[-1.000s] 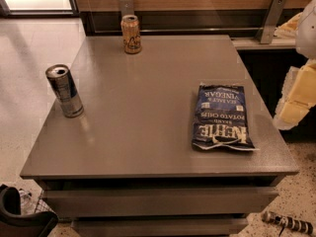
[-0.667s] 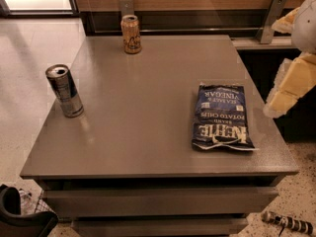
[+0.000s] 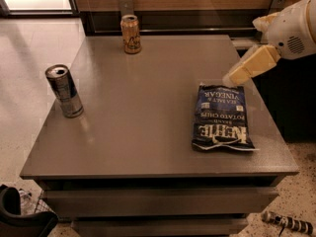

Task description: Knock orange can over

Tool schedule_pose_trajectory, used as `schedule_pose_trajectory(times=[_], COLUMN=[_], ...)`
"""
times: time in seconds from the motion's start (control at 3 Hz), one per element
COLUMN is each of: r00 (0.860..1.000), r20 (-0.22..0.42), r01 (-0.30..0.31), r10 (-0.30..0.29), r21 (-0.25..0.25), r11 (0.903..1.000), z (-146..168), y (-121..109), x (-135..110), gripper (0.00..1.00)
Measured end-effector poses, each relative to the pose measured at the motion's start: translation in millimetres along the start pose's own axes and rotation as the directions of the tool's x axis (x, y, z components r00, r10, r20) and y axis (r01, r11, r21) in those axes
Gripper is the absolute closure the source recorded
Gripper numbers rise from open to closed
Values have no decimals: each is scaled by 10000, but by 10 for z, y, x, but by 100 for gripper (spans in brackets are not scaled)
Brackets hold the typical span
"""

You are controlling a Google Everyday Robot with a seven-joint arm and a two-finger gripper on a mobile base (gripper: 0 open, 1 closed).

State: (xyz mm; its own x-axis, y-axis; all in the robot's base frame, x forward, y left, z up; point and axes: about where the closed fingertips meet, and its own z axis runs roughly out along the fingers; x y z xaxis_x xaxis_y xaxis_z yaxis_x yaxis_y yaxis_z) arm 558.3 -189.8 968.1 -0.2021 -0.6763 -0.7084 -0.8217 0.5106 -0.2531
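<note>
The orange can stands upright at the far edge of the grey table, left of the middle. It is tan-gold with dark lettering and a silver top. My gripper, cream-coloured on a white arm, reaches in from the right and hovers over the table's right side, just above the top end of a chip bag. It is far to the right of the orange can and nearer to me, and it touches nothing.
A taller silver-and-dark-blue can stands upright near the table's left edge. A dark blue chip bag lies flat on the right side. A wooden wall panel with metal brackets runs behind the table. Dark objects lie on the floor at the lower left.
My gripper and arm have moved left, from beyond the table's right edge to over the table above the chip bag's top end. The cans and the bag have not moved.
</note>
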Motion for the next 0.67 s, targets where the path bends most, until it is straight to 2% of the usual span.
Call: schedule_pose_trajectory(times=[0.33, 0.67], r00=[9729, 9208], r20=[2310, 3895], r01=[-196, -338], r10=[68, -226], r21=[534, 1373], r11=[9984, 9899], z=[258, 430], y=[-315, -644], x=[-354, -749], gripper=[0, 0])
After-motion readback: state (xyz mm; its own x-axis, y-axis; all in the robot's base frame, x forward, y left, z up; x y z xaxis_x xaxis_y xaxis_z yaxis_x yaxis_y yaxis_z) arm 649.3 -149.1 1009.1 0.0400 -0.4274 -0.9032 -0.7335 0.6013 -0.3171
